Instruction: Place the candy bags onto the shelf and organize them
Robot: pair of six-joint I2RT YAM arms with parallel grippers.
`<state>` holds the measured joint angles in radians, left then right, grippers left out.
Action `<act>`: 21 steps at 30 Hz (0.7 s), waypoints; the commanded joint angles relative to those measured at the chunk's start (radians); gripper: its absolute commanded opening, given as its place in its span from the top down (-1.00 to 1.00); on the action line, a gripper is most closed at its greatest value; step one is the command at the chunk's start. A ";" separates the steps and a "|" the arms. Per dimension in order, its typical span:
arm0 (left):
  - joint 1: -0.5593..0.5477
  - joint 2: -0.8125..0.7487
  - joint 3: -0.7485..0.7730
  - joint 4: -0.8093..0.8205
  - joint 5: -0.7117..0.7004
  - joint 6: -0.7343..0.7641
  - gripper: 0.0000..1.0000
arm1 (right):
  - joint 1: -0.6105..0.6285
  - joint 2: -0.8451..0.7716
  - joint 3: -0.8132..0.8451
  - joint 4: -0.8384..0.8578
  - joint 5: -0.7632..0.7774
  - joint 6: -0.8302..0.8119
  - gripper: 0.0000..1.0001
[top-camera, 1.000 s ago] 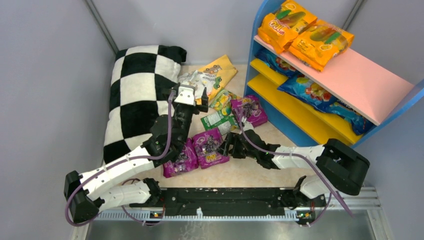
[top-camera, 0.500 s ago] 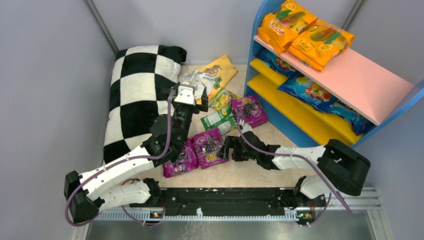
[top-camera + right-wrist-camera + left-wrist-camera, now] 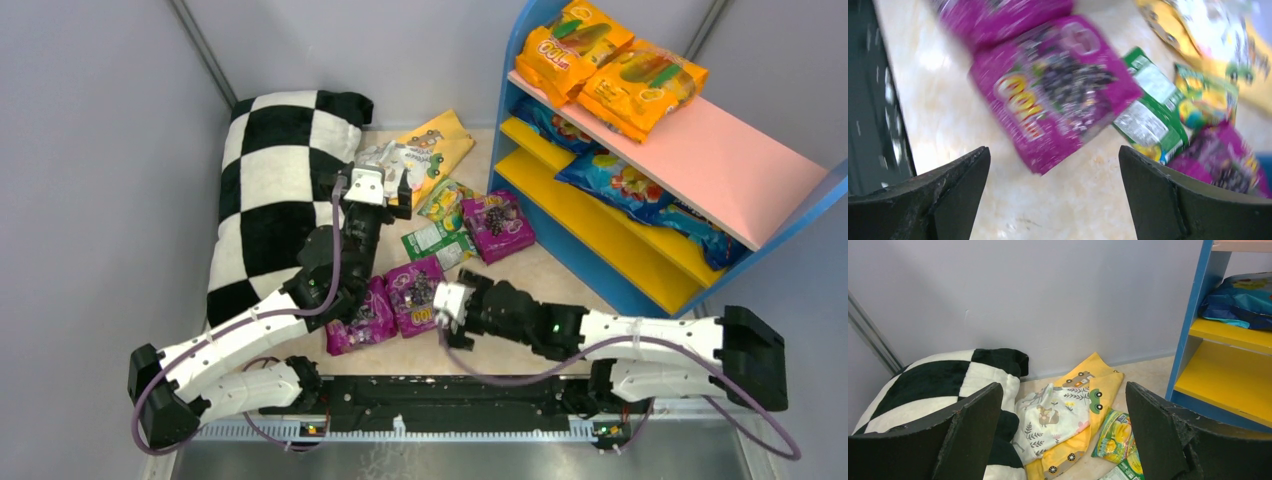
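The candy bags [image 3: 497,225] are seen as glossy, crinkled plastic packets, flat and roughly rectangular; the shelf [image 3: 700,160] is built of smooth boards, a pink top and yellow lower ones set in a blue frame. A soft, plump pillow [image 3: 275,190] in black-and-white checks is laid at the left; a folded cloth [image 3: 425,150], yellow and white and printed with cars and animals, is spread just beside it.

The desk [image 3: 510,340] is a pale, marbled, slightly shiny surface; it is closed in by plain grey-lilac walls [image 3: 100,150], and a black rail [image 3: 440,390] is fixed along its near edge.

Two orange bags [image 3: 572,45] are laid side by side on the pink board; three blue bags [image 3: 615,180] are counted on the yellow boards; three purple bags [image 3: 417,293] and two green bags [image 3: 437,240] are scattered loose on the desk, between pillow and shelf.

The left hand [image 3: 1063,395] is held spread above the cloth, with nothing between its fingers; the right hand [image 3: 1053,160] is likewise spread wide and empty, low over a purple bag, which is blurred in the wrist view.
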<state>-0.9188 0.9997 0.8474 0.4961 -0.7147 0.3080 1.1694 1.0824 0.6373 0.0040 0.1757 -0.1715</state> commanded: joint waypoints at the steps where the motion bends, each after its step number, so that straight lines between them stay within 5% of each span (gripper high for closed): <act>1: 0.008 -0.001 0.035 0.036 0.006 -0.015 -0.98 | 0.119 0.030 -0.130 0.189 -0.051 -0.729 -0.97; 13: 0.014 0.004 0.035 0.032 0.015 -0.023 -0.97 | 0.163 0.345 -0.070 0.346 -0.076 -0.918 -0.92; 21: 0.018 -0.001 0.040 0.022 0.023 -0.037 -0.97 | 0.203 0.553 -0.043 0.590 0.147 -0.956 -0.64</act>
<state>-0.9047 1.0000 0.8482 0.4931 -0.7029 0.2882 1.3460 1.5478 0.5484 0.3950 0.1768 -1.0828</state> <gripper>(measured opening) 0.987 0.853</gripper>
